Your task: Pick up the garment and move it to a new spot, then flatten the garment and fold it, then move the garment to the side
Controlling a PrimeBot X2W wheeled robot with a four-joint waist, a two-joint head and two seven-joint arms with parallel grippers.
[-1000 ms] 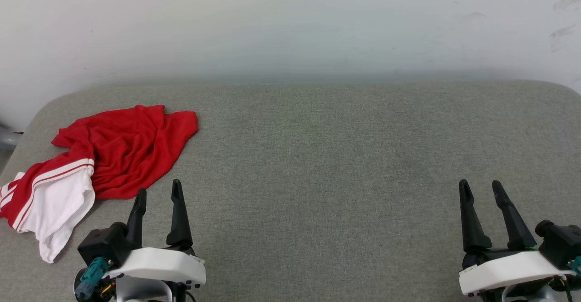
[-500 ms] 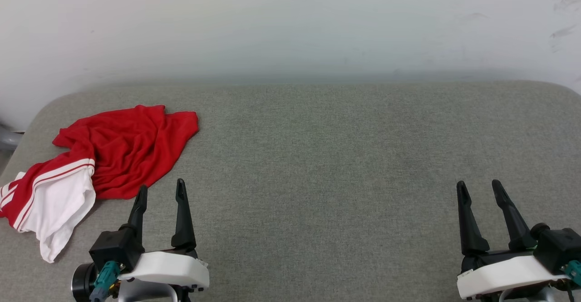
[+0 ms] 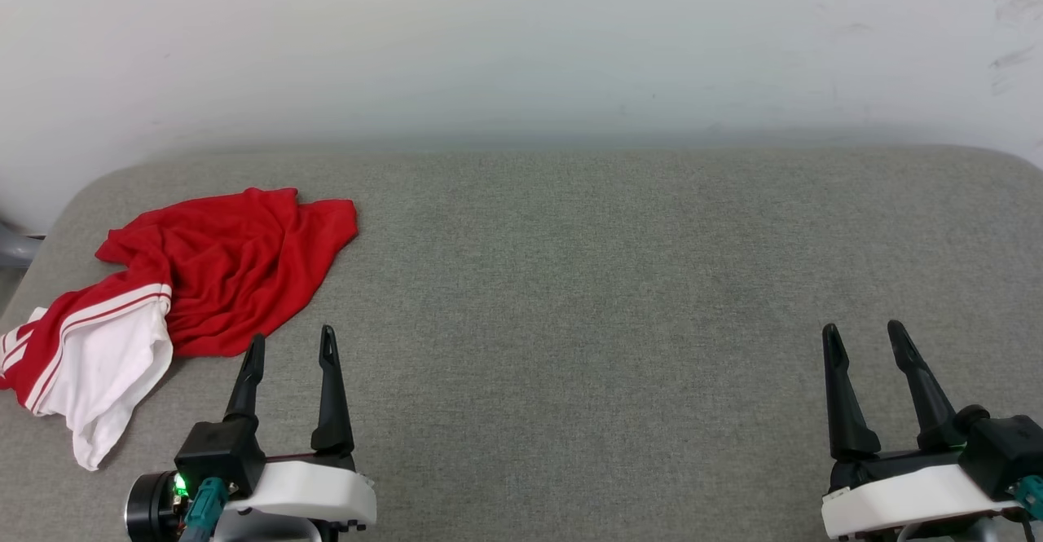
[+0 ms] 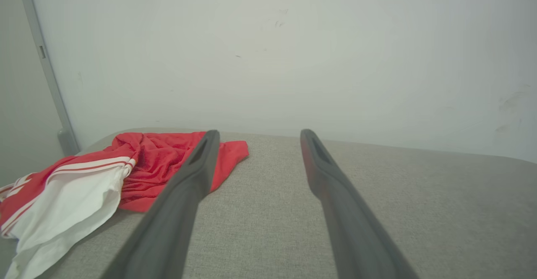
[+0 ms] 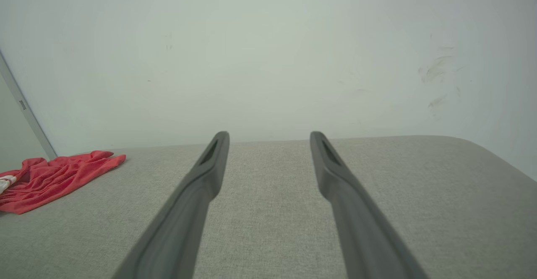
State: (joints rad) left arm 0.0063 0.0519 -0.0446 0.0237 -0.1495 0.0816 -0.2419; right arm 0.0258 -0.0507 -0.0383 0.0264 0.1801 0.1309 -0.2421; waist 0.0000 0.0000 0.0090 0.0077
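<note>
The garment (image 3: 236,269) (image 4: 163,161) (image 5: 54,178), a red jersey T-shirt, lies crumpled on the grey fabric-covered table (image 3: 570,281) near its far left corner. One white sleeve with red-and-white striped trim spills toward the left edge. The left gripper (image 3: 293,337) (image 4: 260,134) sits by the front edge, just beside the shirt's near hem without touching it. Its dark fingers (image 3: 330,395) are spread wide and hold nothing. The right gripper (image 3: 863,328) (image 5: 269,134) is near the front right corner, well apart from the shirt, its fingers (image 3: 843,395) equally wide and empty. A pale wall (image 3: 521,37) rises behind the far edge.
</note>
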